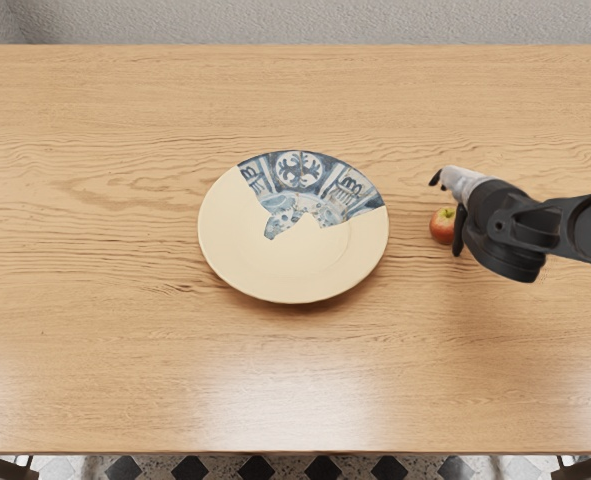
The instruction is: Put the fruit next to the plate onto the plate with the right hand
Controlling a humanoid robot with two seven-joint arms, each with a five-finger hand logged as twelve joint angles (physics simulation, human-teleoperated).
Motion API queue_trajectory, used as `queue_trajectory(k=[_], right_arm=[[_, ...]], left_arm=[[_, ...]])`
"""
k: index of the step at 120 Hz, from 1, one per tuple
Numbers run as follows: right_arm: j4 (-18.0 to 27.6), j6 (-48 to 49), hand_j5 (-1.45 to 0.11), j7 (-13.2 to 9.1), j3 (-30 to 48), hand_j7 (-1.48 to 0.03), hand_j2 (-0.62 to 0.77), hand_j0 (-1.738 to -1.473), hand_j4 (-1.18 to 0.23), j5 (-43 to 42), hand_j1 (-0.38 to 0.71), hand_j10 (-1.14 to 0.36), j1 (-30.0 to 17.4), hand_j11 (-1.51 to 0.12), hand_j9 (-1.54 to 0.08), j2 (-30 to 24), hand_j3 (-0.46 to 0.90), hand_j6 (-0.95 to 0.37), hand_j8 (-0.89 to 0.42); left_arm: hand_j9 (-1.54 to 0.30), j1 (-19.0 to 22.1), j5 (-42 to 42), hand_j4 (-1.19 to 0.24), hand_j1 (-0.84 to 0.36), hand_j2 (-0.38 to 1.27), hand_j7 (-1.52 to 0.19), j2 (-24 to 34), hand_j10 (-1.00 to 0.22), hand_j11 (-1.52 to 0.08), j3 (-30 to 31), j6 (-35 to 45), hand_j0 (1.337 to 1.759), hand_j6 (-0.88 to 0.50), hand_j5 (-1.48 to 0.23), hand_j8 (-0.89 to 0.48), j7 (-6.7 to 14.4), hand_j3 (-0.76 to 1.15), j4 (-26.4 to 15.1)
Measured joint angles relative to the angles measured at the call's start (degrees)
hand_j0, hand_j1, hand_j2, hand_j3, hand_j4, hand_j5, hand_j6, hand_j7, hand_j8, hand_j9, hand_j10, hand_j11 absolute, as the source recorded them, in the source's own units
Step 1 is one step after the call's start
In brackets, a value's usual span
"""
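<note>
The apple (441, 226) sits on the tabletop (125, 330), just right of the plate (275, 265). The right hand (465, 205) crowds its right side, hiding that edge; whether it grips cannot be told.

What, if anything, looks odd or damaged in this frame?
The plate is plain cream except its upper right part, where a blue-and-white pattern ends in a jagged edge, like a patchy texture. The apple lies on the table right of it, by the right hand; nothing is spilled.
</note>
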Motion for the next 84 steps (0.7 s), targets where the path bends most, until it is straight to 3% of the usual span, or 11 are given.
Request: queue_trajectory(k=[24,61,84], right_arm=[[-2.1,-0.2,-0.34,0.0,0.1,-0.34,-0.05,-1.658,-0.26,0.0,-0.04,-0.26,-1.0,-0.34,-0.34,1.9,0.0,-0.26,-0.26],[-1.9,-2.9,-0.36,0.0,-1.1,-0.36,-0.05,-1.658,-0.28,0.0,-0.01,-0.28,-1.3,-0.36,-0.36,3.3,0.0,-0.28,-0.28],[-1.9,-3.1,-0.44,0.0,-1.4,-0.44,-0.07,-1.658,-0.34,0.2,0.05,-0.34,-1.3,-0.44,-0.44,3.5,0.0,-0.34,-0.34]], left_arm=[[0.0,0.0,0.0,0.0,0.35,0.0,0.0,0.0,0.0,0.0,0.0,0.0,1.658,0.0,0.0,0.0,0.0,0.0,0.0],[0.0,0.0,0.0,0.0,0.35,0.0,0.0,0.0,0.0,0.0,0.0,0.0,1.658,0.0,0.0,0.0,0.0,0.0,0.0],[0.0,0.0,0.0,0.0,0.35,0.0,0.0,0.0,0.0,0.0,0.0,0.0,1.658,0.0,0.0,0.0,0.0,0.0,0.0]])
